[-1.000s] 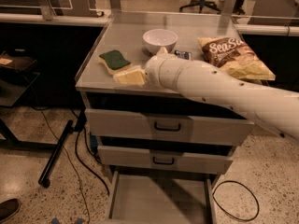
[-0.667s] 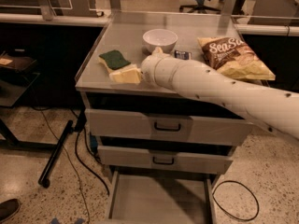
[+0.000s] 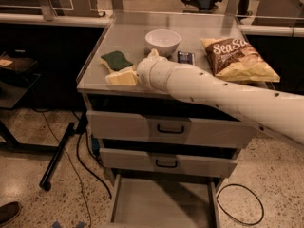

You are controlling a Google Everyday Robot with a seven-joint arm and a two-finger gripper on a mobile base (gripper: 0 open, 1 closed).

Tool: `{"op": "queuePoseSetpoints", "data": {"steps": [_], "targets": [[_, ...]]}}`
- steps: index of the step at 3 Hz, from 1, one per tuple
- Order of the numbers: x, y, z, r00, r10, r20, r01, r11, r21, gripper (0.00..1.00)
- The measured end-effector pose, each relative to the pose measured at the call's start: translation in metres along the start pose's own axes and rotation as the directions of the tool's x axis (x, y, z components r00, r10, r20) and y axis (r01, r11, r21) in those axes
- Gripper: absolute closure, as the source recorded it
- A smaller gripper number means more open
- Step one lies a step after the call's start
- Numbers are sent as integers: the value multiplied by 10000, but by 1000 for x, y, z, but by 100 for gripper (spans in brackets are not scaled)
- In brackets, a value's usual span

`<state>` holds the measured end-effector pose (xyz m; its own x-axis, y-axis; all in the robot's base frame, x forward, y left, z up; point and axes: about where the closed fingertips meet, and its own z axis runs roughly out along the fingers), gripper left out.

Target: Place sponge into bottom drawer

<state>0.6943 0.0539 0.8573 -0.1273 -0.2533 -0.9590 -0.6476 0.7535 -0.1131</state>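
Note:
The sponge lies on the cabinet top at its left side, dark green face up with a yellow edge showing. My gripper is on the end of the white arm that reaches in from the right. It sits low over the top, just in front of the sponge and touching or nearly touching its near edge. The bottom drawer is pulled out below, and its flat grey floor is bare.
A white bowl stands behind my wrist. A small dark packet and a yellow-brown chip bag lie to the right. Two handled drawers are shut. Cables and a black bar lie on the floor at left.
My gripper has slid a little to the left along the cabinet top, closer to the sponge. The sponge and the drawers have not moved.

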Motion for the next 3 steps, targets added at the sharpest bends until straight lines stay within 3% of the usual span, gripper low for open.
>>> {"op": "queuePoseSetpoints", "data": {"steps": [1, 2, 3], "targets": [[-1, 2, 48, 9994, -263, 230, 263, 9997, -7, 0], [0, 0, 54, 9996, -220, 171, 220, 9998, -20, 0], [1, -1, 55, 9996, -212, 160, 213, 9998, -23, 11]]}}
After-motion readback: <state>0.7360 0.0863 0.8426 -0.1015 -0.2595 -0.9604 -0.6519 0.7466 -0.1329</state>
